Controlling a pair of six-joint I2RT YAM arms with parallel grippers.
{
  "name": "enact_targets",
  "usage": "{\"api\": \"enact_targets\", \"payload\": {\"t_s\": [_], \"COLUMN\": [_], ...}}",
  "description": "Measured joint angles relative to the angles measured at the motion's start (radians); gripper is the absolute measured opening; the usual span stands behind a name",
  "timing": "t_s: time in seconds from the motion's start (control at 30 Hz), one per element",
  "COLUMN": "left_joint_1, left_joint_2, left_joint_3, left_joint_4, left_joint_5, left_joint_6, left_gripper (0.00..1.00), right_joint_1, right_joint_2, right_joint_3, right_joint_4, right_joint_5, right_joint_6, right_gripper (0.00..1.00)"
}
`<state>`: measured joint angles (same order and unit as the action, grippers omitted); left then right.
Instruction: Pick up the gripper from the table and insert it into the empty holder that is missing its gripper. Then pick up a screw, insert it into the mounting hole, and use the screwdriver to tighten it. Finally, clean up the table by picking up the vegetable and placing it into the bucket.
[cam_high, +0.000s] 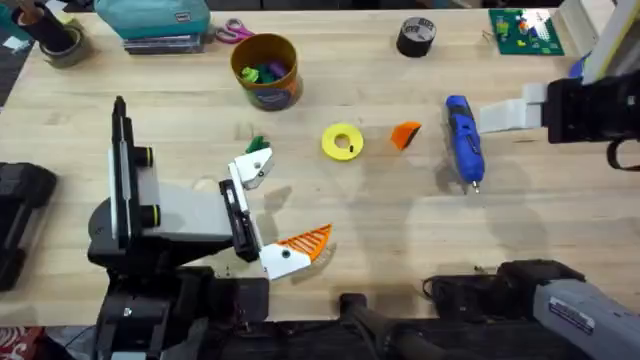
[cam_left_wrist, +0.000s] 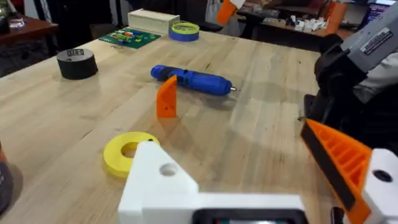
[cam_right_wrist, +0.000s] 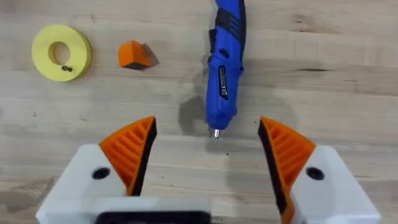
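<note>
Risky bit here: right gripper (cam_right_wrist: 208, 171) spread wide above the screwdriver (cam_right_wrist: 224, 68), left gripper (cam_high: 272, 212) also spread, one holder (cam_left_wrist: 165, 186) bare, so probably easy to knock the loose orange gripper (cam_high: 405, 134) tip across the tabletop (cam_high: 400, 240).

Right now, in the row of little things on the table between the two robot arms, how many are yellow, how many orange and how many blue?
Yellow: 1, the ring-shaped disc
Orange: 1, the gripper tip
Blue: 1, the screwdriver
Total: 3
</note>
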<state>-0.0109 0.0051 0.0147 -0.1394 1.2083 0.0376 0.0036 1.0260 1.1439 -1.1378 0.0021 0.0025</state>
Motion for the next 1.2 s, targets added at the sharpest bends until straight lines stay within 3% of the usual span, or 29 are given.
{"api": "enact_targets", "payload": {"t_s": [0.33, 0.5, 0.9, 1.2], "left_joint_1": [0.0, 0.0, 0.0, 0.0], "left_joint_2": [0.0, 0.0, 0.0, 0.0], "left_joint_3": [0.0, 0.0, 0.0, 0.0], "left_joint_4": [0.0, 0.0, 0.0, 0.0], "left_joint_5": [0.0, 0.0, 0.0, 0.0], "left_joint_6": [0.0, 0.0, 0.0, 0.0], "left_gripper": [0.985, 0.985, 0.986, 0.985], "right_joint_1": [0.012, 0.135, 0.354, 0.395], "right_joint_2": [0.0, 0.037, 0.358, 0.492], "right_joint_3": [0.0, 0.048, 0.409, 0.444], "right_joint_4": [0.081, 0.052, -0.176, -0.201], "right_joint_5": [0.0, 0.0, 0.008, 0.008], "right_joint_6": [-0.002, -0.003, -0.032, -0.048], "right_gripper": [0.995, 0.997, 0.996, 0.996]}}
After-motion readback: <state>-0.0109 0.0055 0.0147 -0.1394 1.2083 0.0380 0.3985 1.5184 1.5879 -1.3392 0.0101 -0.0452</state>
